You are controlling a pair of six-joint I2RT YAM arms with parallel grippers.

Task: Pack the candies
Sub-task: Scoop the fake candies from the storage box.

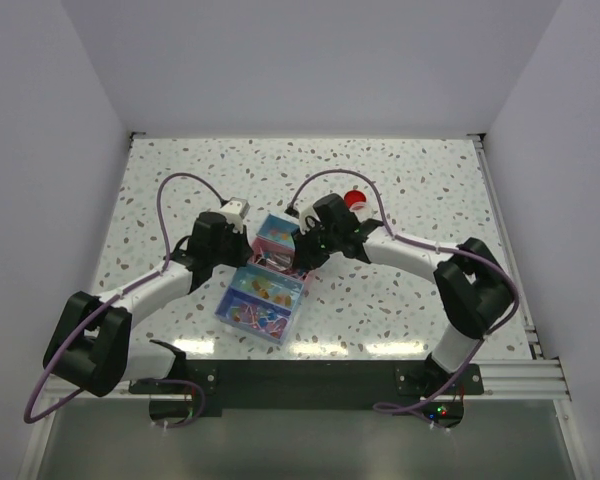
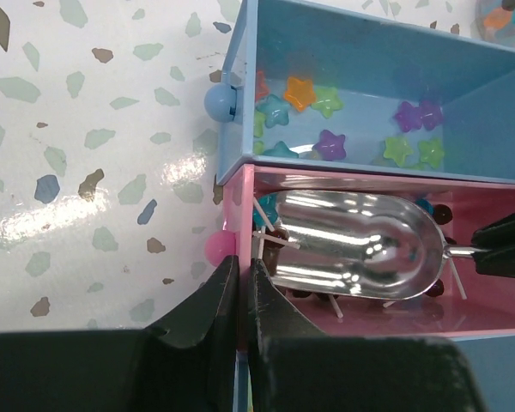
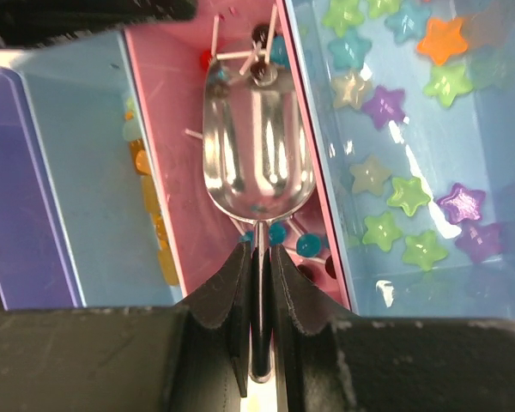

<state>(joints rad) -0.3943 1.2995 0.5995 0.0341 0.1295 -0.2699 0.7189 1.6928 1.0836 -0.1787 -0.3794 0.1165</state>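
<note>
Four open trays sit in a row at the table's middle. The pink tray [image 2: 378, 319] holds small lollipop candies [image 3: 307, 245] with white sticks. The blue tray [image 2: 369, 60] beside it holds star-shaped candies [image 2: 330, 144] in green, purple, orange and teal. My left gripper [image 2: 239, 262] is shut on the pink tray's end wall [image 2: 244, 215]. My right gripper [image 3: 259, 249] is shut on the thin handle of a shiny metal scoop [image 3: 257, 146]. The scoop's bowl lies inside the pink tray, over the lollipops. Both grippers meet over the trays in the top view, left [image 1: 252, 245] and right [image 1: 305, 250].
Orange and yellow candies [image 3: 150, 197] lie in a second blue tray [image 1: 270, 287], with a purple tray [image 1: 255, 318] nearest the arm bases. A round red lid [image 1: 357, 199] lies behind the right wrist. White walls enclose the speckled table [image 1: 180, 180].
</note>
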